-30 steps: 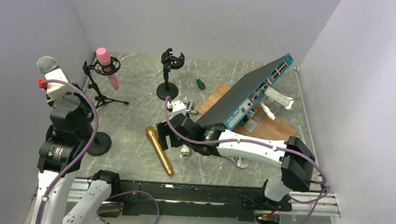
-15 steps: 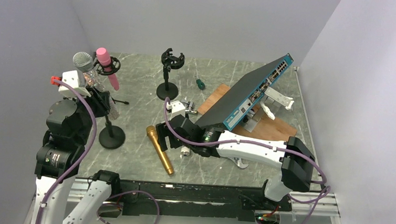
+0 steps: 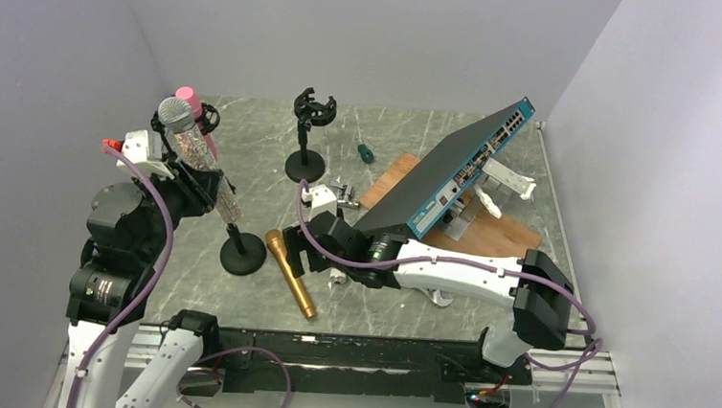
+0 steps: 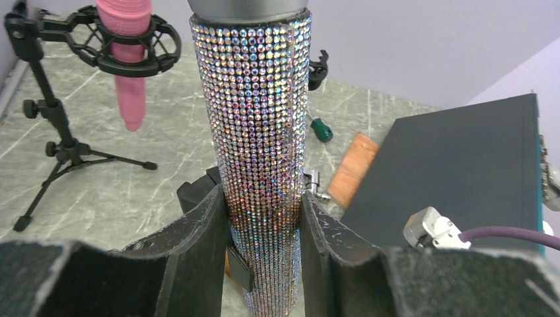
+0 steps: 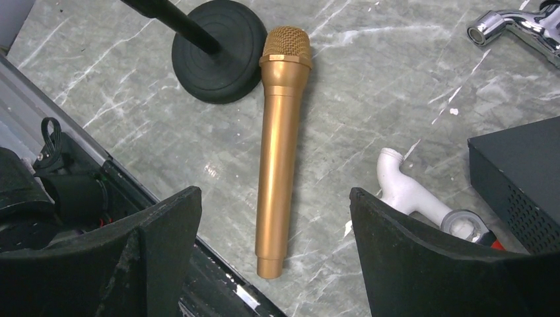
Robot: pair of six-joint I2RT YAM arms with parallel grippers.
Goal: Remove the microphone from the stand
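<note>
The left fingers (image 4: 198,264) clench the rhinestone-covered silver microphone (image 4: 261,165) between them; the right fingers (image 5: 165,244), released, hover above a gold metal microphone (image 5: 280,152).

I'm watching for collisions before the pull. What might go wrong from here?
1. The left gripper holds the rhinestone microphone around the middle, above the stand; the whole stand may lift or tip instead of releasing.
2. The stand's base sits right beside the gold microphone, so a drag could knock it.
3. The pink microphone hangs close behind.

Three microphones (image 3: 202,164) (image 3: 290,274) (image 3: 188,97), three stands (image 3: 243,252) (image 3: 303,164) (image 4: 55,122)
</note>
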